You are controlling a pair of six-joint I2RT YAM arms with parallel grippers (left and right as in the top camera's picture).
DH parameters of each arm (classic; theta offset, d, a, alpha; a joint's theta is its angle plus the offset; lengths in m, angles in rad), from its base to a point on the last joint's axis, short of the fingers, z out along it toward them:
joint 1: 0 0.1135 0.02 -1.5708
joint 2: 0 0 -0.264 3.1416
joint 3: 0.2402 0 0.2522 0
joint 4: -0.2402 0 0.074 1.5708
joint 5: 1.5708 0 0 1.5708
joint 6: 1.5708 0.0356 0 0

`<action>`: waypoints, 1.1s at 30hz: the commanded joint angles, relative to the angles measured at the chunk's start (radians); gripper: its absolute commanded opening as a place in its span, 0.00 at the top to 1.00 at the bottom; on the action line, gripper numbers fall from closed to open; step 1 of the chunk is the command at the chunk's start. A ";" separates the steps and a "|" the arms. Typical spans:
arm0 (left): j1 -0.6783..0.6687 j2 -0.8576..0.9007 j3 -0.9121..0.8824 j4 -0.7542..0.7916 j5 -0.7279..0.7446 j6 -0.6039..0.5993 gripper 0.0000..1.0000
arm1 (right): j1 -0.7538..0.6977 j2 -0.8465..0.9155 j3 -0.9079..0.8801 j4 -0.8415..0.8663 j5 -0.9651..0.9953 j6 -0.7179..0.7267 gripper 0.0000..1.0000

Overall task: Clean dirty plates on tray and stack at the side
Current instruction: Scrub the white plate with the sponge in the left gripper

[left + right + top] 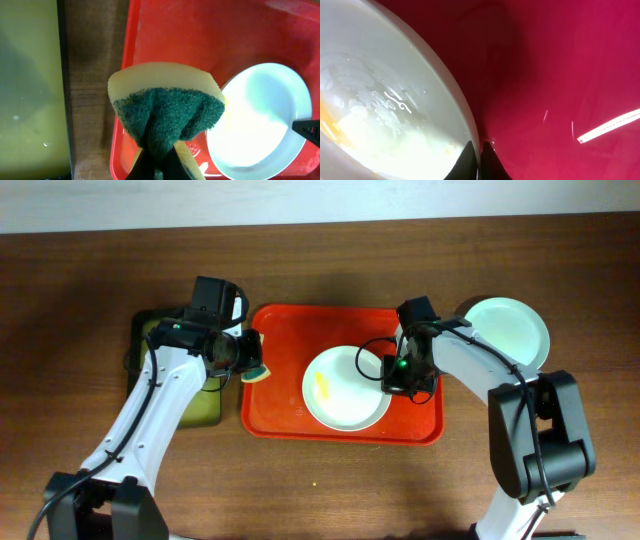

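Though pale, the plate [352, 398] bears a yellow smear [322, 386].

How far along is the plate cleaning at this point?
Looks done: one mint plate sits on the table beside the red tray. In hand: the left fingers hold a sponge over the tray's left edge; the right fingers pinch the rim of the white plate. Left: that plate shows a yellow smear, unscrubbed and unstacked.

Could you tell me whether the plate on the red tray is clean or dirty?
Dirty: the plate shows a yellow smear overhead, and streaky residue in the right wrist view.
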 commanded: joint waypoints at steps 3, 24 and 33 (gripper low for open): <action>-0.002 -0.015 -0.005 0.008 0.011 0.003 1.00 | 0.011 0.002 -0.015 0.016 0.033 0.012 0.96; -0.240 0.184 -0.005 0.126 0.097 -0.146 1.00 | 0.123 0.002 -0.015 0.118 0.101 0.196 0.96; -0.267 0.308 -0.005 0.228 0.097 -0.198 1.00 | 0.123 0.002 -0.015 0.119 0.106 0.196 0.96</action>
